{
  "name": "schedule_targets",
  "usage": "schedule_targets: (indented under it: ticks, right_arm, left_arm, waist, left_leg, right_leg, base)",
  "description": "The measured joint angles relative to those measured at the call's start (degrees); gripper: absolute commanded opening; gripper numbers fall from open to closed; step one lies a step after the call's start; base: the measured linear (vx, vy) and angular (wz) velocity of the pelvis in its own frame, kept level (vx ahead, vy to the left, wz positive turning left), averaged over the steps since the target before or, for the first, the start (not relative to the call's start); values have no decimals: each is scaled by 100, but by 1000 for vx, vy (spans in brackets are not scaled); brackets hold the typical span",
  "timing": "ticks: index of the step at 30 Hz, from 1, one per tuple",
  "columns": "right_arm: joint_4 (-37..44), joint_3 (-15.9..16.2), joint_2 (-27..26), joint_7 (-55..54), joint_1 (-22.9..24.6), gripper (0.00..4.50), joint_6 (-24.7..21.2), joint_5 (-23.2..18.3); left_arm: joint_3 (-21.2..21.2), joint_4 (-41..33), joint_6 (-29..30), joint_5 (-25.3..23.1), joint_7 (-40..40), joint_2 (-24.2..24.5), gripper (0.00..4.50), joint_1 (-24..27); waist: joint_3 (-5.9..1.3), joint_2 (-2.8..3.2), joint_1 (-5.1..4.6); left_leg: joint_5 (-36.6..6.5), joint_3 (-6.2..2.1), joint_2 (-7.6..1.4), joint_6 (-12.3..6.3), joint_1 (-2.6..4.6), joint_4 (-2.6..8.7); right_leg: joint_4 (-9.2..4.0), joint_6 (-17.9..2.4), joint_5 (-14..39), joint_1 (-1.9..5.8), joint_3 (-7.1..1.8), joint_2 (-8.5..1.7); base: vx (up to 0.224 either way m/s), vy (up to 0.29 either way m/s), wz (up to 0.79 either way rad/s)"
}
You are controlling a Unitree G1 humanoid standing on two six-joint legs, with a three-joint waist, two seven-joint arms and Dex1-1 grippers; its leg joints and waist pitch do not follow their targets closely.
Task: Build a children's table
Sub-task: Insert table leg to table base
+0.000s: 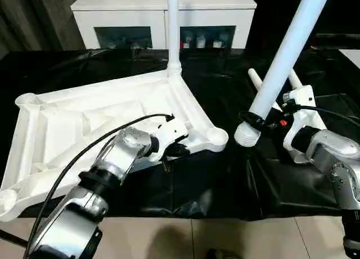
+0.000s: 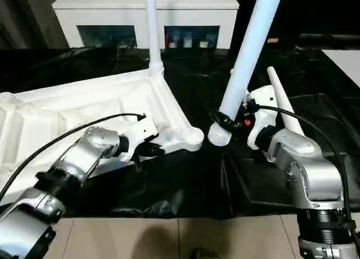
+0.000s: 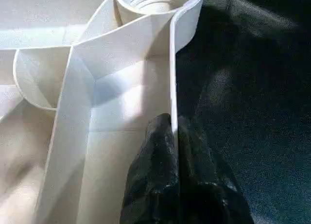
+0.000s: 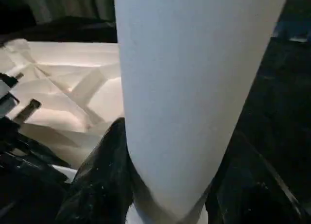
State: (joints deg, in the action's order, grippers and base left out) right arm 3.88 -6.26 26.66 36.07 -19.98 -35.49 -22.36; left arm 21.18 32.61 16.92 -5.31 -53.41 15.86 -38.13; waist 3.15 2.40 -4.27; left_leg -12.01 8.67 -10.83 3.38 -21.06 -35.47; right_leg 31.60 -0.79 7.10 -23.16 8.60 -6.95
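Tabletop (image 1: pixel 84 130) lies underside up on the black-covered table (image 1: pixel 225 186), one leg (image 1: pixel 172 28) standing upright in its far corner socket. Near corner socket (image 1: pixel 216 136) holds nothing. Left gripper (image 3: pixel 173 136): fingers pinched narrow on the tabletop's side rim just beside that socket. Right gripper (image 1: pixel 264 123): fingers clamped around a second leg (image 1: pixel 281 62), tilted, thick end down, close to the near socket. Two more legs (image 2: pixel 281 104) lie behind it. White cabinet (image 1: pixel 129 14) beyond, small items behind its glass.

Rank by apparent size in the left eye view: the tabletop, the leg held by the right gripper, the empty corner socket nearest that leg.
1. tabletop
2. leg held by the right gripper
3. corner socket
The leg leans toward the camera, which exaggerates it.
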Motion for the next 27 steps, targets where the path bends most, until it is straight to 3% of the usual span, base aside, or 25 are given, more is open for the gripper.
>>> schedule_targets:
  ticks: [5,8,14,18,23,27]
  right_arm:
    - [-83,98,14,452,-31,184,-278,-278]
    - [-438,327,37,695,-143,184,-305,-270]
    - [-1003,482,-99,834,-600,184,-216,-175]
    - [-1563,544,-235,940,-953,184,-163,-154]
    - [-1753,655,-306,1096,-1109,183,-148,-167]
    - [-1807,791,-246,1456,-1144,183,-207,-197]
  left_arm:
    - [-31,-607,-97,117,-219,243,0,423]
    - [-30,-987,-99,131,-390,340,0,671]
    - [9,-1293,-94,137,-454,351,0,855]
    - [10,-1512,-24,137,-438,391,0,967]
    - [15,-1670,29,130,-442,399,0,1037]
    - [15,-1678,34,112,-443,396,0,1035]
  waist:
    - [-5,6,47]
    - [-8,11,97]
    - [-2,-6,229]
    - [6,-83,244]
    - [0,-161,309]
    - [-2,-181,327]
  left_leg:
    - [-4,-7,-26,6,7,20]
    - [-3,-3,-31,6,8,30]
    - [-1,40,-22,8,6,19]
    - [-1,87,-18,8,18,12]
    - [0,104,-19,8,20,12]
    - [-1,114,-16,8,21,12]
  right_leg:
    - [60,3,3,-25,-2,21]
    - [71,2,6,-36,-10,28]
    - [123,8,11,-83,-83,25]
    - [154,43,32,-118,-173,42]
    - [162,34,27,-131,-201,52]
    - [161,10,12,-133,-223,55]
  base:
    - [0,0,0]
    - [0,0,0]
    - [0,0,0]
    - [0,0,0]
    - [0,0,0]
    - [0,0,0]
